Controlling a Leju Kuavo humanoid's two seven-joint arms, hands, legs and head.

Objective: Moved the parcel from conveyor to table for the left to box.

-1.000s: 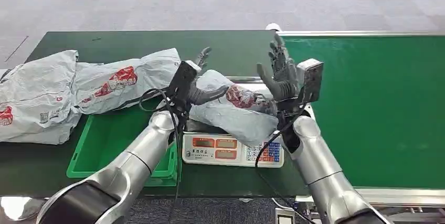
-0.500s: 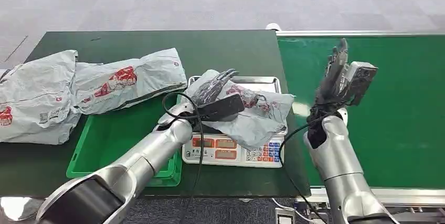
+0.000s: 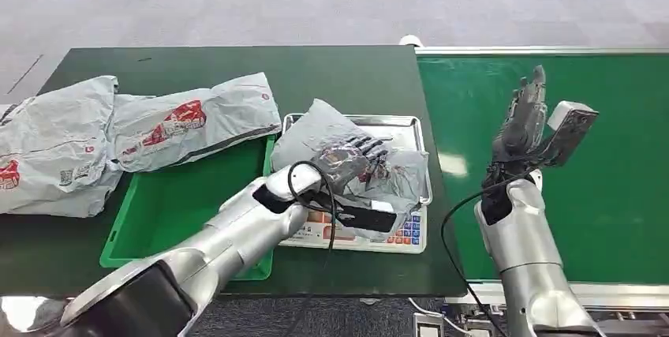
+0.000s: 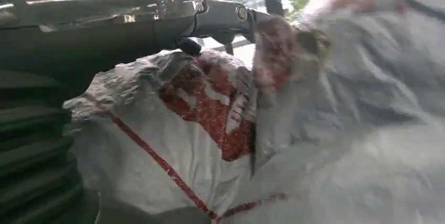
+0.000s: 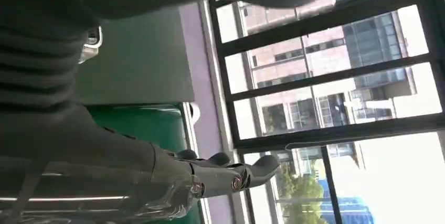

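A grey plastic-bag parcel [image 3: 327, 133] with red print lies crumpled on the steel pan of a weighing scale [image 3: 394, 121] at the table's right end. My left hand [image 3: 353, 158] rests flat on top of it, fingers stretched out and apart. The left wrist view shows the parcel [image 4: 325, 129] up close, with one dark finger [image 4: 225, 17] reaching over it. My right hand [image 3: 525, 116] is raised over the green conveyor [image 3: 623, 163], fingers straight and spread, holding nothing. Its fingers [image 5: 231, 174] stand out against windows in the right wrist view.
A green bin [image 3: 177, 207] sits just left of the scale. Two more grey parcels [image 3: 189, 120] [image 3: 55, 147] lie over its back edge and on the dark green table [image 3: 237, 65]. The scale's display and keypad [image 3: 406, 230] face the table's front edge.
My right hand has let the parcel go and swung right over the conveyor. The parcel has settled on the scale pan, and my left hand has turned palm down onto it.
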